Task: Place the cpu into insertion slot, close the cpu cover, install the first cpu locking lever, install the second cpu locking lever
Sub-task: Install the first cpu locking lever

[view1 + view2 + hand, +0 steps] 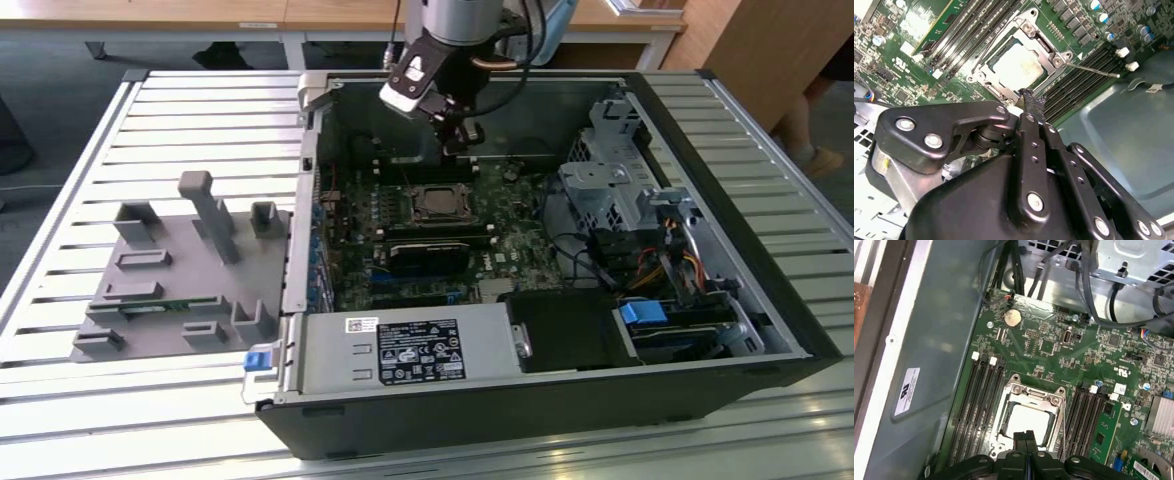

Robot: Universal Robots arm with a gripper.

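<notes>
Hovering gripper (1026, 436), jaws closed, near cpu (1023, 417) under lowered cpu cover (1032, 394)

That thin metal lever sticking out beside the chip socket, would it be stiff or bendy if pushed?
Probably springy: the lever looks like a thin wire rod, so it may flex slightly. Its smooth, narrow shaft looks slippery to press. One end seems pinned beside the cpu cover, so it would likely swing, not slide.
</notes>
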